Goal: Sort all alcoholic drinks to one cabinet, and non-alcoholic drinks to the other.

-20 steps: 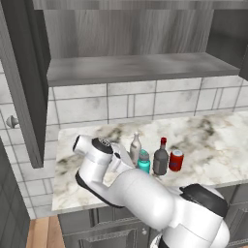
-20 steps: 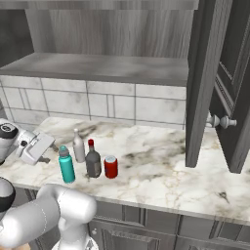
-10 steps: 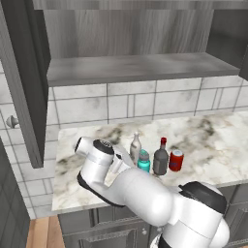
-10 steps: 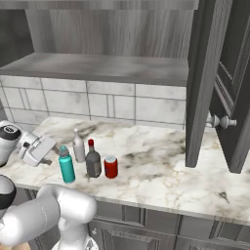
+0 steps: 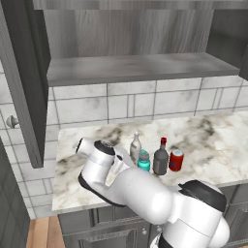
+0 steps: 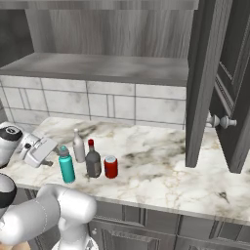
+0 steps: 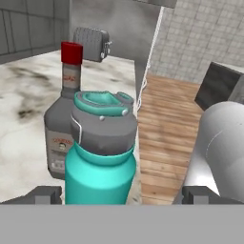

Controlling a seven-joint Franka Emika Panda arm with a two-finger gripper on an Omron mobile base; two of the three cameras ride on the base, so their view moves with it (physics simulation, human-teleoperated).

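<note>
Edging in toward the teal bottle (image 7: 99, 157) over the last second, gripper (image 6: 41, 152) now level with it, fingertips (image 7: 44, 194) spread wide to either side, nothing held yet. Grasp looks close. Beside it on the marble counter (image 6: 161, 171): pale bottle (image 6: 78, 145), dark bottle (image 6: 93, 160), red can (image 6: 111, 167). Above, open cabinets (image 5: 131, 68), shelf bare; tiled wall behind.

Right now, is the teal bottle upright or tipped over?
Upright. The teal bottle stands on the marble counter with its cap on top, between the open gripper fingertips, apparently untouched.
</note>
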